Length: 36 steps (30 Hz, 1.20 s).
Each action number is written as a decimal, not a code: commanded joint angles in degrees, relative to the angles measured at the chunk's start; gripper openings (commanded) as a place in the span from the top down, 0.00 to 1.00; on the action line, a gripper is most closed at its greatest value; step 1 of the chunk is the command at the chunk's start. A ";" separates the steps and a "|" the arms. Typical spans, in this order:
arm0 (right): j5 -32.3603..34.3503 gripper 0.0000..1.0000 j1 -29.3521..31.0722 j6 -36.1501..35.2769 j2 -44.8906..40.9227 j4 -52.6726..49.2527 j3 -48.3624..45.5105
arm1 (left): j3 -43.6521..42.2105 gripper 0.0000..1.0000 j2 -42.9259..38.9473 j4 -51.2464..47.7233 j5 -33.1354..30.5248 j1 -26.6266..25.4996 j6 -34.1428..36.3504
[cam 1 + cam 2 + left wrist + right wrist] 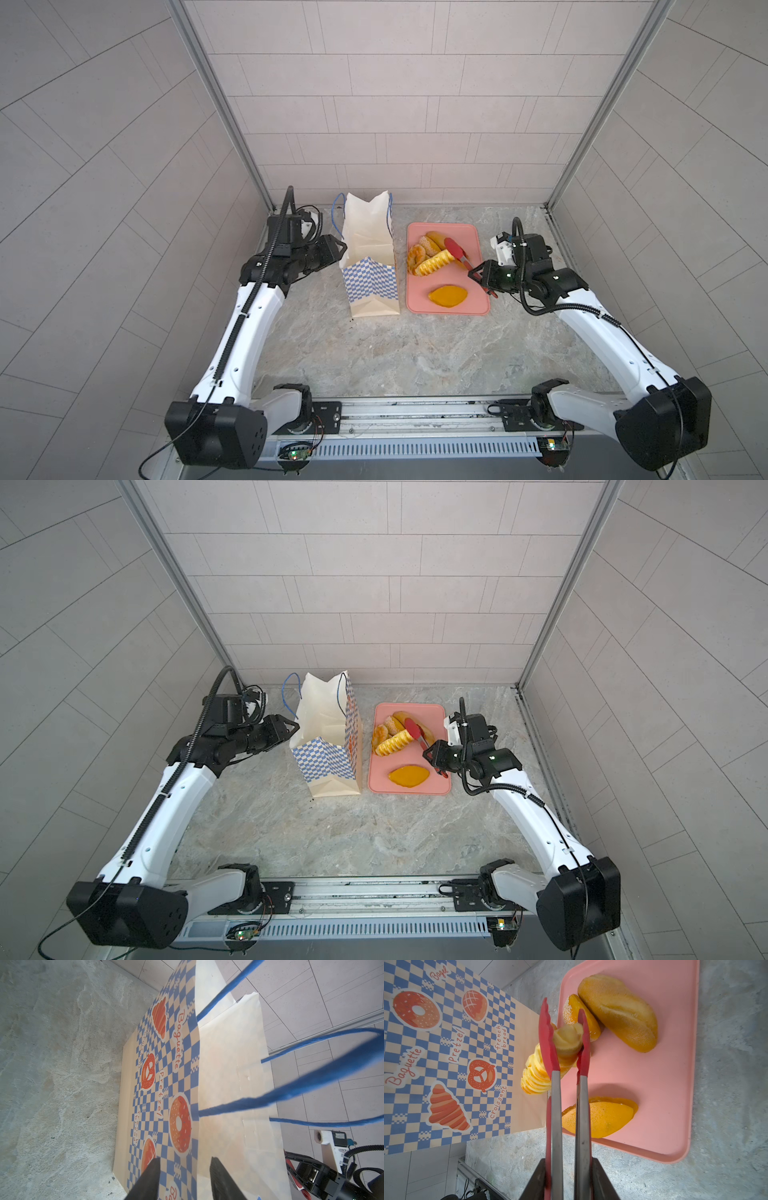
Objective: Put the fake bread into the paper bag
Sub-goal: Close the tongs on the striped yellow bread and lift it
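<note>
Right wrist — right claw (568, 1163) squeezes tongs (556, 1105) around twisted bread (568, 1041).

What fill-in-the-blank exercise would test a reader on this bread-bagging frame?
The red tongs, clamping a ridged pastry, are held by the ____ tool. The long loaf lies on a ____ tray. In both top views the paper bag stands to the ____ of the tray, its top open.
Missing words: right; pink; left.
</note>
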 commanded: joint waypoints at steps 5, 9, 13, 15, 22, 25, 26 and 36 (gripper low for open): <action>-1.70 0.69 -2.30 -1.89 -2.62 -2.11 3.70 | 2.33 0.60 -0.30 -0.27 0.31 -0.25 0.09; -2.12 0.69 -3.27 -2.35 -3.09 -3.21 5.03 | 2.51 0.72 0.04 -0.27 0.57 -0.28 0.25; -2.58 0.69 -4.27 -2.81 -3.42 -4.39 6.48 | 2.48 0.78 0.39 -0.34 0.71 -0.26 0.50; -2.54 0.69 -4.71 -3.27 -3.51 -5.11 7.38 | 2.51 0.78 0.47 -0.35 0.76 -0.34 0.60; -2.53 0.69 -6.62 -4.78 -3.81 -7.82 11.07 | 2.87 0.75 1.52 -0.82 0.55 -0.93 1.21; -2.40 0.69 -7.37 -5.48 -3.81 -9.02 13.08 | 3.33 0.75 1.90 -1.51 -0.28 -1.62 1.78; -2.14 0.69 -7.61 -5.80 -3.81 -9.60 13.90 | 3.46 0.76 2.05 -1.82 -0.61 -1.95 2.10; -0.10 0.69 -9.64 -6.49 -3.13 -11.62 19.25 | 3.71 0.86 2.24 -2.29 -1.44 -2.67 2.43</action>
